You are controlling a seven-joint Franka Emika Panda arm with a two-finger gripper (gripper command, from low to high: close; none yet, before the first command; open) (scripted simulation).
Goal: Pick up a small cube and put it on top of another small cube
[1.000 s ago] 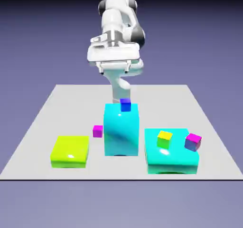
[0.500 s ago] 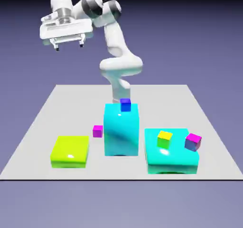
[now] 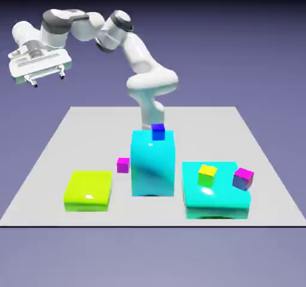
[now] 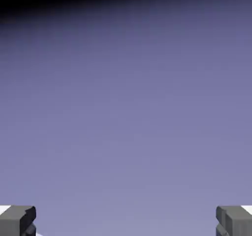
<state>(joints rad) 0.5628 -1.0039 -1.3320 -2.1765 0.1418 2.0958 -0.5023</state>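
Observation:
The tiny plain magenta cube [image 3: 123, 165] rests on the grey table [image 3: 72, 136], just left of the tall cyan block [image 3: 153, 166]. A tiny yellow cube [image 3: 207, 174] sits on top of the low cyan block [image 3: 216, 193] at the exterior view's right. My gripper [image 3: 47, 81] hangs high at the exterior view's upper left, beyond the table's left edge and far from both cubes. It is open with nothing between its fingers. In the hand view only the two grey fingertips [image 4: 17, 220] show, set wide apart against the blue-violet backdrop; no cube appears there.
A small blue cube [image 3: 158, 131] stands on top of the tall cyan block. A magenta cube with a bluish-orange side [image 3: 243, 179] lies tilted on the low cyan block's right part. A flat yellow-green block [image 3: 89, 191] sits at the front left.
The arm has swung from above the table's middle out to the exterior view's upper left, carrying the open gripper with it. No cube or block has moved.

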